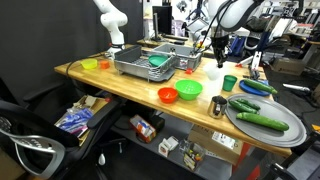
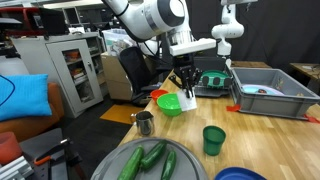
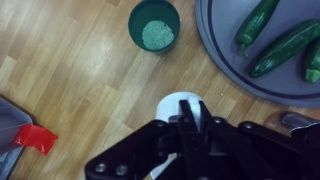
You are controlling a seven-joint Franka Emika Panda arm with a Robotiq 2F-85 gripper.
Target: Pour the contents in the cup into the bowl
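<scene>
Wooden table [image 1: 100, 72] under everything, long and crowded. On it, from big to small:

- grey dish rack [image 1: 145, 62] toward the back
- round grey plate [image 1: 296, 126] carrying cucumbers [image 1: 262, 120] at one end
- green bowl [image 2: 170, 103], with orange bowl [image 2: 157, 95] just behind it
- green cup [image 3: 155, 25], grainy filling plain in the wrist view
- metal cup [image 2: 145, 122]
- white cup [image 2: 189, 96], now held above the table

White cup directly beneath the gripper [image 2: 185, 84], tilted to one side, mouth still mostly up. Seen from the wrist: fingers closed tight across the rim, apparently one inside the wall and one outside, so a pinch on the lip of the white cup. Contents hidden behind the fingers. Lifted well clear of the wood.

Deciding relation: green bowl [image 1: 190, 90] just beside the white cup, on the side away from the grey plate and green cup, and a little nearer the table's front edge. Outside the wrist camera's frame. Orange bowl further along the same way. Judged target: the green bowl, being nearer, though not certain.

Arm reaching down from above, wrist tilted a little, fingers pointing down at a slant. Probably called for next: a short carry toward the bowl, then a wrist roll tipping the mouth over its rim. Some risk of such a thin rim pinch slipping under tilt.
</scene>
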